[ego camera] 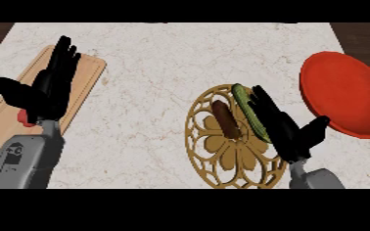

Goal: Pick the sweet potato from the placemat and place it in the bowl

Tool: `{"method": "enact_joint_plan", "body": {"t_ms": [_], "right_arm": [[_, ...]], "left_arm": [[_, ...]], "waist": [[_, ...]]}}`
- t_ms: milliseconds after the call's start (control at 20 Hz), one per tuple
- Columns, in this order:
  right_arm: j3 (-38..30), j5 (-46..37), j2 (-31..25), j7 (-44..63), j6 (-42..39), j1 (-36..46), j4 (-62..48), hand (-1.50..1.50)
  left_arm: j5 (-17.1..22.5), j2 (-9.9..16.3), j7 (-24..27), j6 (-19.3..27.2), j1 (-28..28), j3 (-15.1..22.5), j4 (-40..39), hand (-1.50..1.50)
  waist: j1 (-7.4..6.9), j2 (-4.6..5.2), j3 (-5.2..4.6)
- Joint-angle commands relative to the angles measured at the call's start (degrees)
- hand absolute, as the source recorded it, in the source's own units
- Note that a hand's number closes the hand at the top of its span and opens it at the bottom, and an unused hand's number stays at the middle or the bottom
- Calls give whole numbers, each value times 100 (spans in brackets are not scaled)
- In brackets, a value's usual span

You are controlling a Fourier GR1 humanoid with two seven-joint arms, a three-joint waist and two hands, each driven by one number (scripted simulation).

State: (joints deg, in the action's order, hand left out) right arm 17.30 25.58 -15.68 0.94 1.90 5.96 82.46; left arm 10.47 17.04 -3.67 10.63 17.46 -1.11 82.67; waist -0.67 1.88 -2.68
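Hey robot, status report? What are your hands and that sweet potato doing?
Left hand open, resting over cutting board. Right hand open beside sweet potato on placemat. Cucumber under fingers.

The left hand rests at the view's left, fingers straight and pointing up, thumb spread to the side, its grey forearm below. The right hand shows at lower right, open, fingers stretched up-left, thumb splayed right

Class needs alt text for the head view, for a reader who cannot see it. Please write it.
The right hand, fingers straight, hovers beside a brown sweet potato and a green cucumber on a round gold placemat. A red bowl sits right; the left hand rests open over a wooden board.
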Motion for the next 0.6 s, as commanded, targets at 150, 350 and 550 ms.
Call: {"method": "enact_joint_plan", "body": {"t_ms": [150, 350, 550], "right_arm": [[356, -2190, -690, -484, 1159, 692, 596, 150], [347, -4053, -1974, -252, 1868, 1076, 294, 150], [1520, -5363, -651, 504, 2944, 1082, 422, -150]], "left_arm": [[-155, -100, 168, -685, -328, 772, 119, 0], [-136, -224, 47, -990, -395, 1179, 64, 0], [-190, -353, 30, -1203, -460, 1557, 367, 0]], "waist": [[108, -281, 229], [334, -351, 134], [48, -228, 250]]}}
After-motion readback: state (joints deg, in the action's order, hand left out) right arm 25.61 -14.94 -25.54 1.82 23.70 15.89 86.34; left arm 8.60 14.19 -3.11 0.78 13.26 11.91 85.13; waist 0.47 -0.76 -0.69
